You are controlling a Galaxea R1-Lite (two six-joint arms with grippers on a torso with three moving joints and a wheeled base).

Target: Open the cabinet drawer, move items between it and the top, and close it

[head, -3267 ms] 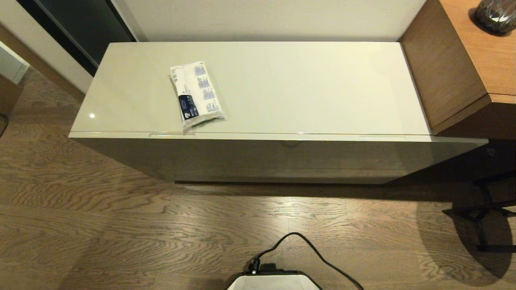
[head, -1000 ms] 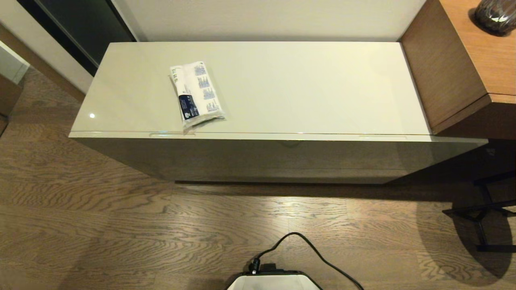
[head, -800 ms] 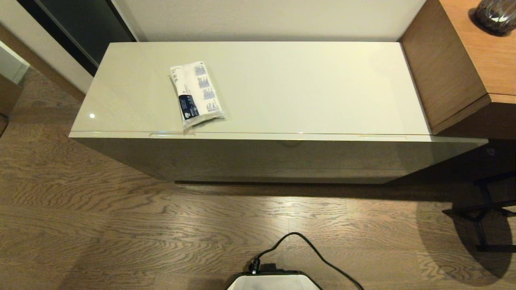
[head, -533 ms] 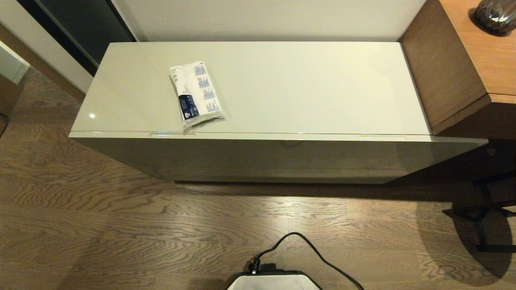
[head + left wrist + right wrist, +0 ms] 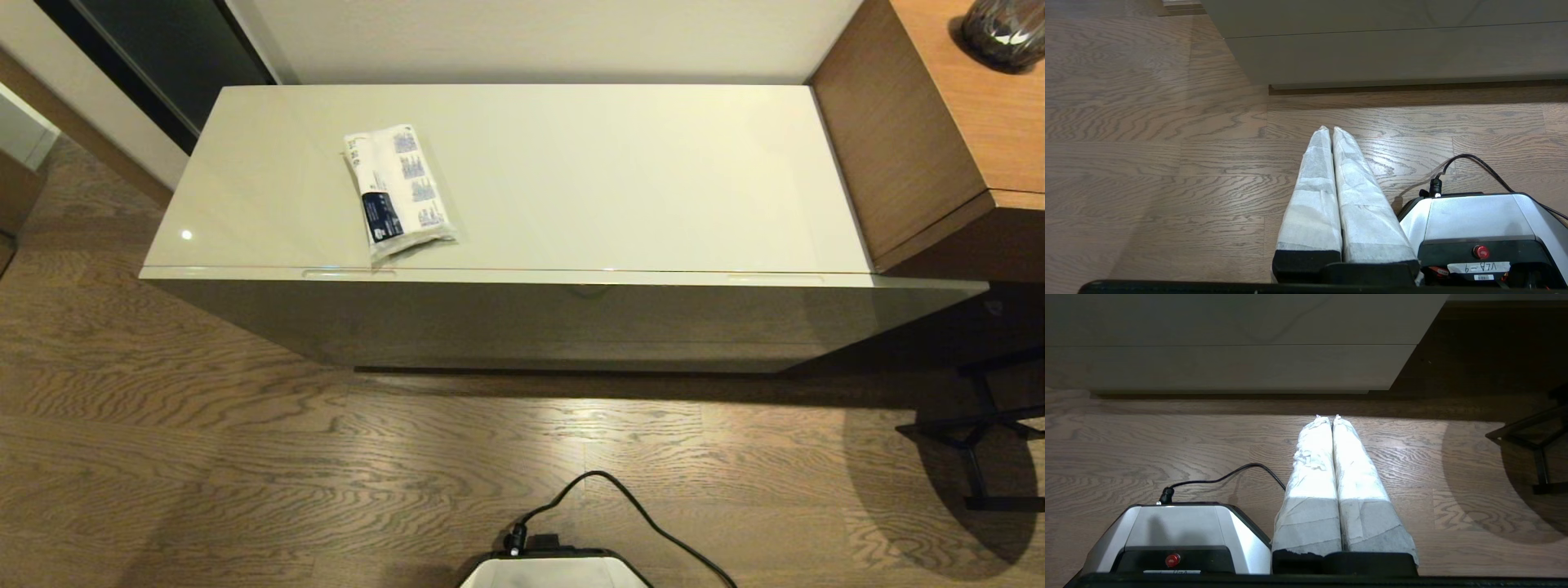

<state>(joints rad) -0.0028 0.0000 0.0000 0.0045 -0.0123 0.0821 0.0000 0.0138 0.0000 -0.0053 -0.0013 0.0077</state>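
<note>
The cabinet drawer [image 5: 563,322] is pushed fully in, so its contents are hidden. On the top [image 5: 620,180] lies one small white packet [image 5: 398,190] with blue and dark print, left of centre and close to the front edge. Its long axis runs roughly front to back, the near end angled slightly right. A brown wood-grain counter [image 5: 971,106] stands just beside the top's right end. Both arms hang low over the wooden floor [image 5: 245,457] beside the robot base [image 5: 1474,228]: left gripper [image 5: 1327,130] and right gripper [image 5: 1327,417] each have their fingers pressed together, holding nothing.
</note>
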